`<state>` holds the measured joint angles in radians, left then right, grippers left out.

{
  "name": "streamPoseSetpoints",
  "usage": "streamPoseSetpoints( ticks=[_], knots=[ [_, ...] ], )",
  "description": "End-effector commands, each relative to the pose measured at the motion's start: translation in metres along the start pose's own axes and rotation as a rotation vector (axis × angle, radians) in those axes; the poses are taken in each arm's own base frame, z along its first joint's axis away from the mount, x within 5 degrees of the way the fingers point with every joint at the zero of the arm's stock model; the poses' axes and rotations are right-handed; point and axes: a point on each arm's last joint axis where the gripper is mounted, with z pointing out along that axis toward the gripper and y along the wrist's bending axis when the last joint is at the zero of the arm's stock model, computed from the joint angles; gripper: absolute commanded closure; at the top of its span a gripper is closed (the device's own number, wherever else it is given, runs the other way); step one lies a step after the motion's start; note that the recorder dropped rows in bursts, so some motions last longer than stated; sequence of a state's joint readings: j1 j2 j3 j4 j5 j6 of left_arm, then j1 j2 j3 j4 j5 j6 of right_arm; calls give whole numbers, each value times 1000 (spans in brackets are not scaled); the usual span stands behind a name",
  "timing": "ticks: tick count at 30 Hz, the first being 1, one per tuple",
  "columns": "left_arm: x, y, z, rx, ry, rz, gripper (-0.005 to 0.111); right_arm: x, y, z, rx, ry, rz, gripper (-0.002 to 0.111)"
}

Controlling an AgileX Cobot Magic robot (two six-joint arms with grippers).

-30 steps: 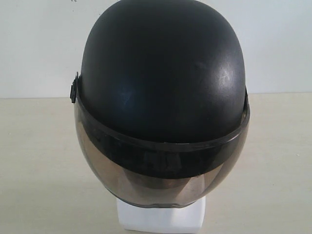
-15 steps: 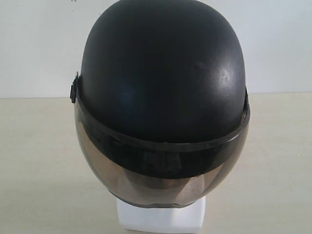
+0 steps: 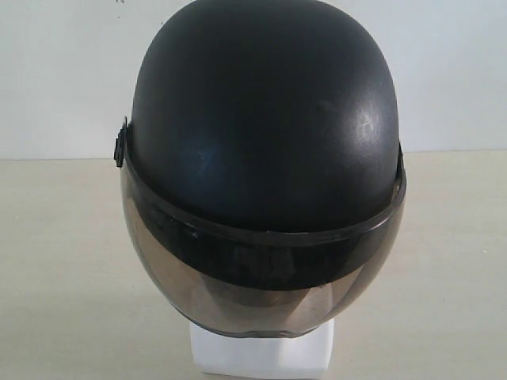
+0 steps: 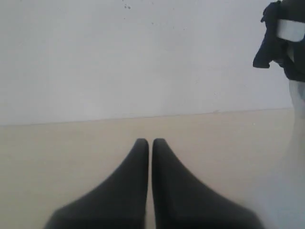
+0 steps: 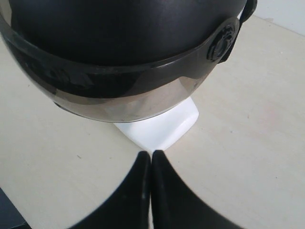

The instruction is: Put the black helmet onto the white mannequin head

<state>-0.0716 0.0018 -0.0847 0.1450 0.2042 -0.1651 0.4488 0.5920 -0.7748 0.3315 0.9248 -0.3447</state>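
The black helmet sits on the white mannequin head, whose blocky neck base shows beneath the smoky visor; the face is hidden behind it. No gripper appears in the exterior view. In the right wrist view my right gripper is shut and empty, just short of the white base, with the helmet above it. In the left wrist view my left gripper is shut and empty over bare table, and the helmet's edge shows at one corner, well apart.
The beige tabletop spreads around the base on both sides. A plain white wall stands behind the table.
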Motion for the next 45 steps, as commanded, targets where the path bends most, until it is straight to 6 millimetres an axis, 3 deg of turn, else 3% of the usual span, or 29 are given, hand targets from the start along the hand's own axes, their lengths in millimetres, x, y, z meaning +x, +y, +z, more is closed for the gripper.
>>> streamPoseSetpoints(
  ticks=[1,7,29,37,43,45],
  knots=[
    [21,-1,5,22,-1,-74,102,-1,0,-2,2,-9,-3,109],
    [41,1,3,-17,222,-109,102,-1,0,-2,2,-9,-3,109],
    [41,1,3,-16,219,-116,102,-1,0,-2,3,-14,-2,109],
    [41,1,3,-16,219,-116,102,5,2,-28,98,-126,30,109],
    [41,1,3,-16,219,-116,102,16,6,-60,317,-282,5,109],
    [41,1,3,-16,219,-116,102,14,9,-73,416,-413,-1,109]
  ],
)
